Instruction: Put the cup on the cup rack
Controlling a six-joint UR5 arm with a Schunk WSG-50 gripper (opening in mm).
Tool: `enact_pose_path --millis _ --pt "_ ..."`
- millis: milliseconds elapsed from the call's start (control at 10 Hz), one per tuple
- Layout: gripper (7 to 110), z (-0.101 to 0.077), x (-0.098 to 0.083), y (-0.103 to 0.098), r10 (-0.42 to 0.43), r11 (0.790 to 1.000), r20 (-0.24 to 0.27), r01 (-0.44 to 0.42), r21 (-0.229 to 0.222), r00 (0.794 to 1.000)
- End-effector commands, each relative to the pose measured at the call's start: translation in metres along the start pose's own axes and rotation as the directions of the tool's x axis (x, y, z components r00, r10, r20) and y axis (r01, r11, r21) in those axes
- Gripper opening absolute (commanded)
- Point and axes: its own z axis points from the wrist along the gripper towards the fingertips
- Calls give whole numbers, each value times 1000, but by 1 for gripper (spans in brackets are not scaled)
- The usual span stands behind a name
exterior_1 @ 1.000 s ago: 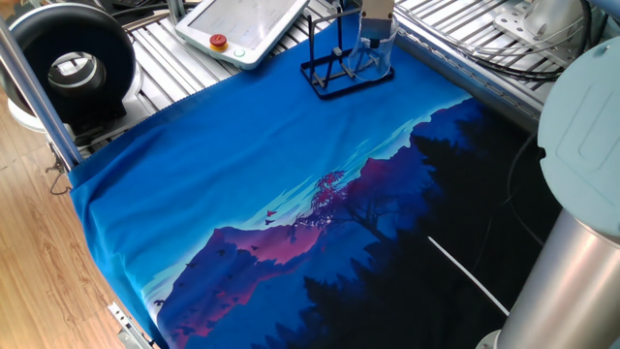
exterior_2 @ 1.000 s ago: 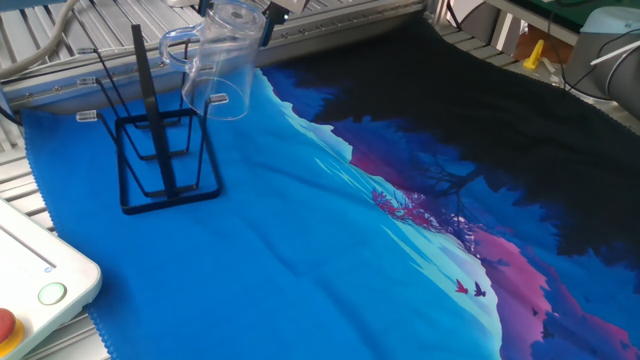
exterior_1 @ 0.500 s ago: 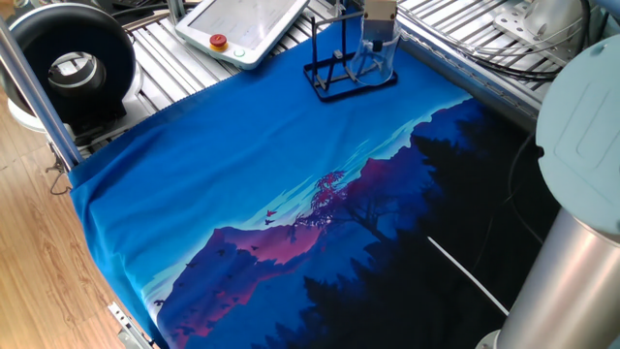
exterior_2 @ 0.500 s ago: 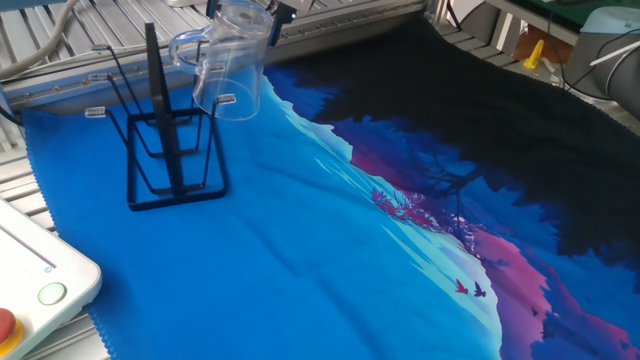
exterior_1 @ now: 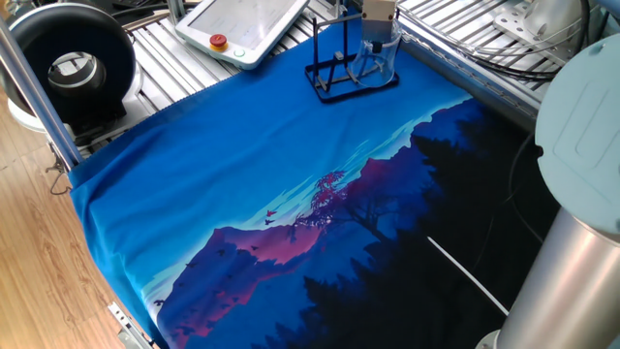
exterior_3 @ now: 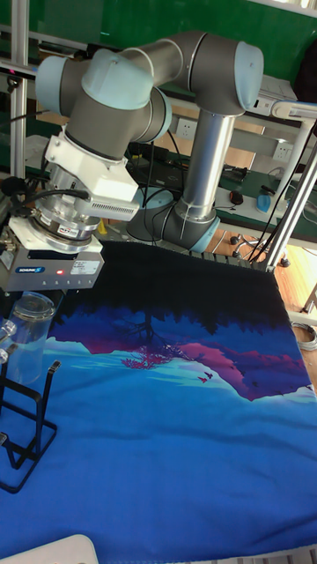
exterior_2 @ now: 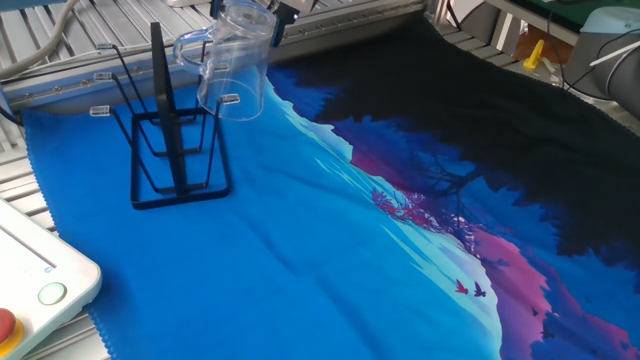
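- The gripper [exterior_3: 31, 295] hangs at the far corner of the table, pointing straight down, with its grey body just above the cup [exterior_2: 234, 62].
- Its fingers are closed on the cup's thick base, which is at the top, so the cup is held upside down with its open mouth facing the cloth.
- The cup is clear glass. Its side handle [exterior_2: 190, 48] sticks out towards the rack [exterior_2: 172, 150].
- The cup is off the cloth, beside and slightly above the rack. Its mouth is over the rack's edge in the tall view, but whether the glass touches a peg cannot be told.
- The rack is black wire with a rectangular base frame flat on the cloth and thin upright pegs. One thicker peg [exterior_2: 161, 80] rises just beside the cup's handle.
- The cloth [exterior_1: 291, 194] covers the table and shows blue sky, purple hills and dark trees.
- A white pendant [exterior_1: 242, 27] with a red button lies on the metal slats beside the rack.
- A black round fan-like unit [exterior_1: 66, 66] sits at the table's other far corner, well apart from the rack.
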Motion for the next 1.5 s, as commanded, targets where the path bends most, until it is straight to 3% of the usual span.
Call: enact_pose_path --millis 0,300,900,1100,1400 --pt "66 -1 -1 1 10 1000 8 -10 -6 1000" --pt "66 -1 -1 0 -9 1000 8 9 -4 1000" --pt "66 51 -12 -49 -59 998 39 60 -9 997" --pt "66 58 -20 -49 -50 999 43 50 -8 998" --pt "66 53 -28 -38 -46 998 52 48 -38 998"
